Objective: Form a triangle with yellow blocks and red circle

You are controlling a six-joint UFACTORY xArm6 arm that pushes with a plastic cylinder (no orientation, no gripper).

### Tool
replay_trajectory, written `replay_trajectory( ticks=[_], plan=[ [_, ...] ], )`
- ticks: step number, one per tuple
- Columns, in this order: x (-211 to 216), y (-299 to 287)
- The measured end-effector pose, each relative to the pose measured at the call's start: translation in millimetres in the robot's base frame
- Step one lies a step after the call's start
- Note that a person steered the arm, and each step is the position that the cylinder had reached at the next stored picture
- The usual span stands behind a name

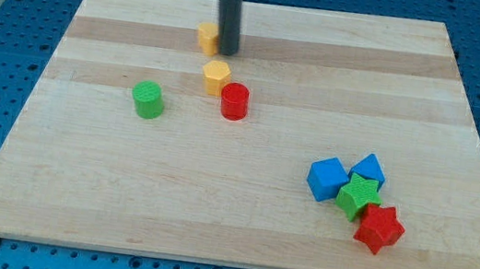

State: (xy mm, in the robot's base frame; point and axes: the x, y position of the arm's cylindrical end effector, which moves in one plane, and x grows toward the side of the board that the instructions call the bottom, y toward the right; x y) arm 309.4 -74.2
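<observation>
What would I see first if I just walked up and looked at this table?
Probably the dark rod near the view's top, with my tip right beside a yellow block, on its right. Just below sit a yellow hexagon block and a red cylinder close together, with a green cylinder alone to the left. At the lower right is a bright huddle: a blue cube, another blue block, a green star and a red star.

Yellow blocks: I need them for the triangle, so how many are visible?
2: one yellow block touching my tip at the view's top, another yellow block below, against the red circle.
</observation>
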Motion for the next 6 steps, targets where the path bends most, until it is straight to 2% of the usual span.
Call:
replay_trajectory(
  ticks=[1,2,3,5,6],
  plan=[
    [-33.4,29.9],
    [-78.7,7.7],
    [-58.9,-56.4],
    [96.4,30.1],
    [119.7,37.6]
  ],
)
